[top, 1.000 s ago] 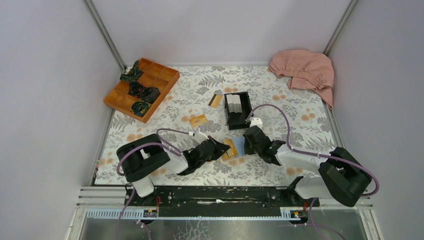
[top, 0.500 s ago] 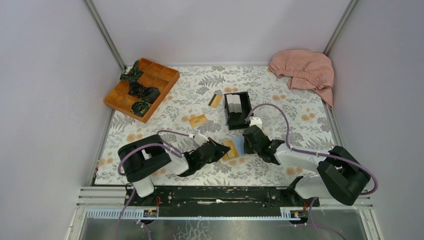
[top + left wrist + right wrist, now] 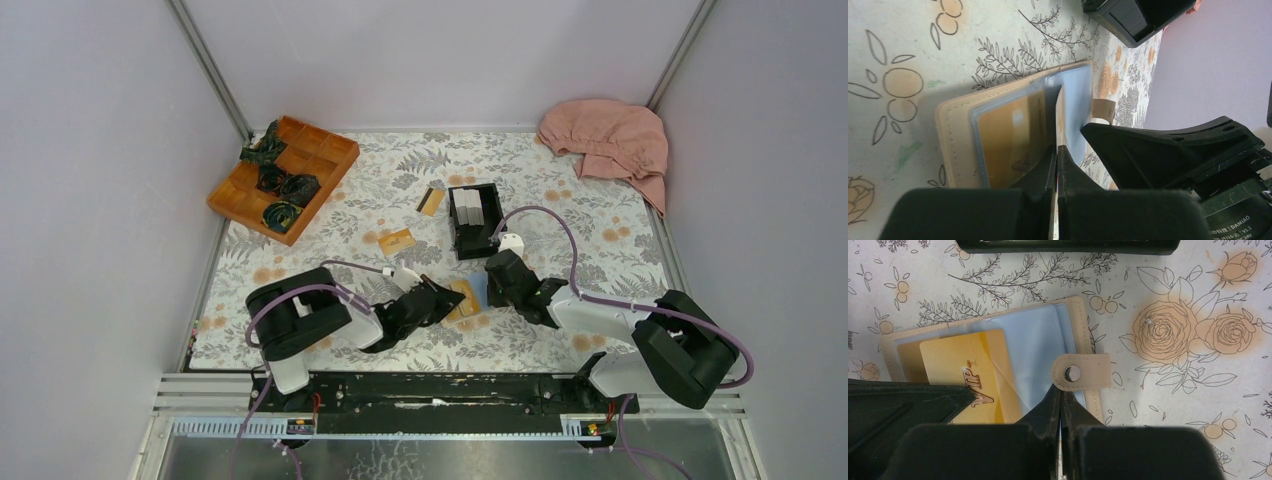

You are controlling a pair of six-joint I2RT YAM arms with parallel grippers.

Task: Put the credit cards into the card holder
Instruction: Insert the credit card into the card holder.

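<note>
nearest the bases, the left arm [image 3: 300,322] has crept fwd and to its right over the last sec. the left jaws now cover more of the card holder [image 3: 470,292], and less of its tan face shows from above. the left jaws are clamped on the near end of a gold card [image 3: 973,367], which the left wrist view shows edge-on. the card's far end lies over the clear sleeve [image 3: 1035,335] of the open holder. it looks part-way into a pocket, but i can't tell how deep.

the right arm [image 3: 600,312] has nudged a touch left too. the right jaws are closed on the holder's right edge, just under the snap tab [image 3: 1082,372], pinning it to the worktop [image 3: 560,205].

my read: insertion is under way, and the fwd creep is prob the card being fed in. the next bit needs the card kept flat and square to the slot, or it'll buckle the sleeve.

further out, two more cards lie loose, well apart from the holder: a plain orange card [image 3: 397,241], then a card w/ black band [image 3: 432,201] just left of the black box [image 3: 474,222]. so the task is prob under halfway.

far left is a wooden tray [image 3: 283,172]; far right, a pink cloth [image 3: 607,140].
</note>
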